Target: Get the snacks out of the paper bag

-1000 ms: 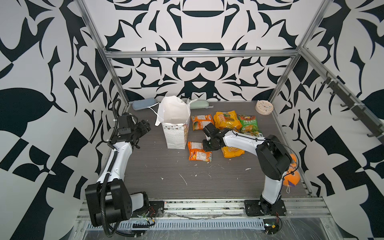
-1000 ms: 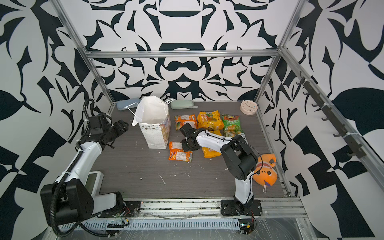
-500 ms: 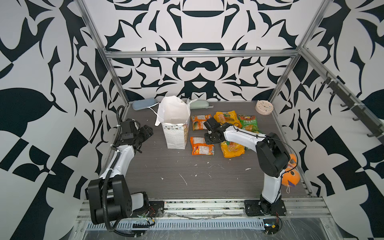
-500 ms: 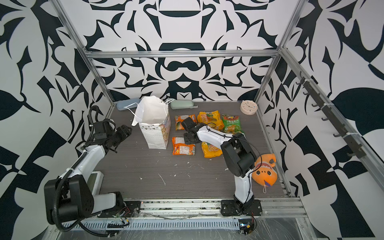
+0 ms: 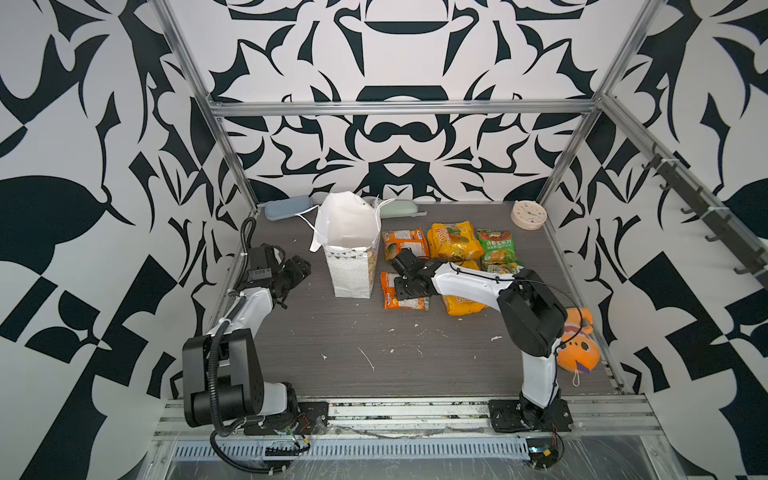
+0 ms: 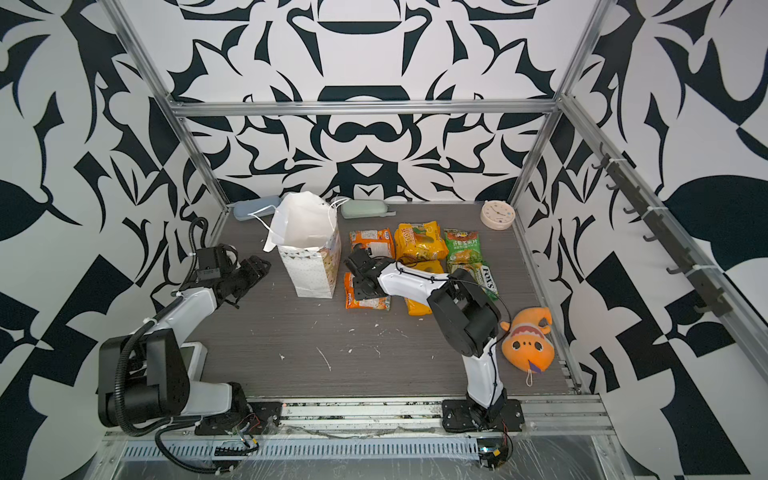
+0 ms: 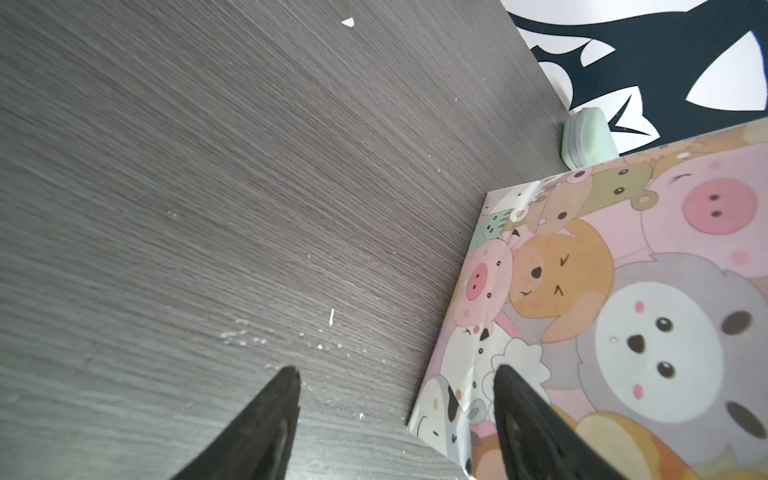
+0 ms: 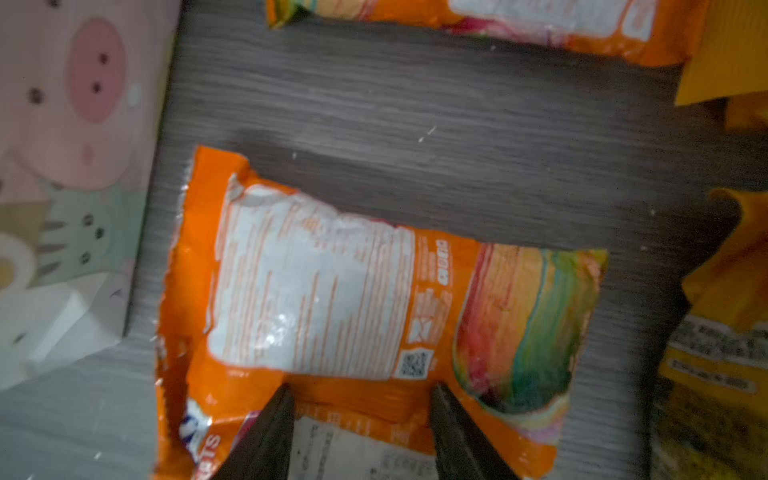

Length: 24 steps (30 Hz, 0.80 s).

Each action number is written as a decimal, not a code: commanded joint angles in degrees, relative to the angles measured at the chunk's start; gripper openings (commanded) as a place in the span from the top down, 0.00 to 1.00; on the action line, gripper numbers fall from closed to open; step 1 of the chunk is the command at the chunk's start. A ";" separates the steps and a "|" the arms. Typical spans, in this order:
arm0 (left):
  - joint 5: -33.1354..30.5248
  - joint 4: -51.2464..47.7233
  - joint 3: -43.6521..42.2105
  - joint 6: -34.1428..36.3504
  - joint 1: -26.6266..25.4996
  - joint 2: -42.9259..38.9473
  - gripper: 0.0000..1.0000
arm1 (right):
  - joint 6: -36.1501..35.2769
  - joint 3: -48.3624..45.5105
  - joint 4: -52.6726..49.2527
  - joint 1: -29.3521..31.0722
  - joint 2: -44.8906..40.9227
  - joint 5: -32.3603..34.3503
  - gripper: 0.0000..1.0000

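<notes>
The paper bag [image 5: 353, 266] [image 6: 309, 266] stands upright at the back left of the table, its mouth open. Right of it lie the snacks: two small orange packets [image 5: 405, 243] [image 5: 392, 301], two yellow ones [image 5: 453, 241] [image 5: 461, 305] and two green ones [image 5: 496, 245] [image 5: 498, 268]. My right gripper [image 5: 405, 291] [image 8: 361, 386] hovers just over the nearer orange packet [image 8: 332, 282], open, with the packet flat on the table. My left gripper [image 5: 297, 270] [image 7: 395, 370] is open and empty, left of the bag, facing its animal-print side [image 7: 623, 311].
A round cream clock [image 5: 528, 214] sits at the back right corner. An orange plush toy [image 5: 575, 345] lies by the right arm's base. A blue case [image 5: 286, 210] and a green case [image 5: 399, 208] rest along the back wall behind the bag.
My right gripper's jaws have spread apart over the nearer orange packet, which now lies loose on the table. My left gripper has drifted slightly forward beside the bag.
</notes>
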 commanded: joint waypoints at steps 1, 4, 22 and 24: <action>0.22 -0.36 0.35 0.51 -0.10 -0.91 0.24 | 2.15 0.82 -0.72 -0.50 0.00 6.60 0.48; -1.02 -0.23 -0.21 1.03 -0.10 -1.76 0.24 | 0.15 0.23 0.20 -1.19 0.50 8.17 0.49; -2.57 0.22 0.91 0.81 -0.15 -3.67 0.16 | -9.11 3.21 3.57 -3.97 -7.54 3.92 0.42; -5.62 1.48 0.44 1.02 -0.16 -8.16 0.14 | -10.98 2.53 5.20 -4.20 -11.40 5.90 0.37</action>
